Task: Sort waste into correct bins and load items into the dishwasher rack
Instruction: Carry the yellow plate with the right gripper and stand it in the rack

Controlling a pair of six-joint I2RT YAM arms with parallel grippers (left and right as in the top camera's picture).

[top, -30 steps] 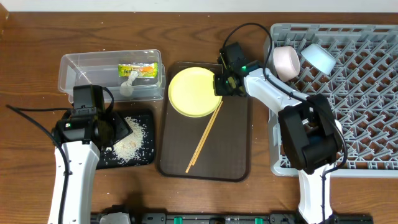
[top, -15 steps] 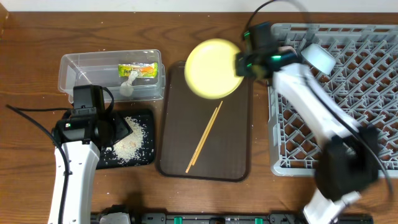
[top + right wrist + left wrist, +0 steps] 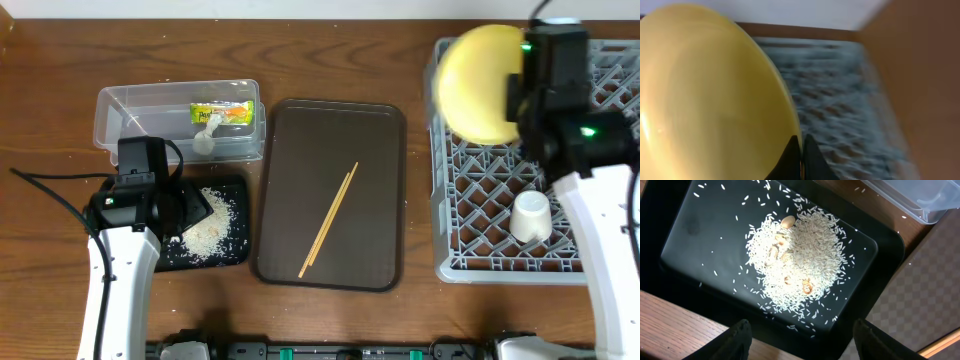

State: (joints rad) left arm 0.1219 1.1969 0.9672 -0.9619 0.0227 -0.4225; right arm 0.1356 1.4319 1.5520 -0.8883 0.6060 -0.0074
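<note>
Right wrist view: the right pincer [image 3: 801,152] is pinching the rim of the round yellow plate [image 3: 715,95], fingers closed on its edge, with blurred pegs showing beyond. Overhead, it is holding the plate tilted above the far left corner of the grey dishwasher rack [image 3: 600,160]. A small white cup [image 3: 530,215] is sitting in the rack, nearer the robot than the pincer. Well off to its left, wooden chopsticks [image 3: 330,222] are lying on the brown serving tray [image 3: 290,150]. The left pincer [image 3: 800,345], fingers spread wide and gripping nothing, is hovering directly over rice scraps [image 3: 800,260] in the black tray [image 3: 695,240]. The risk looks plain: with so thin a rim grip, the plate may be swinging or slipping, and striking peg tips instead of slotting between rows.
</note>
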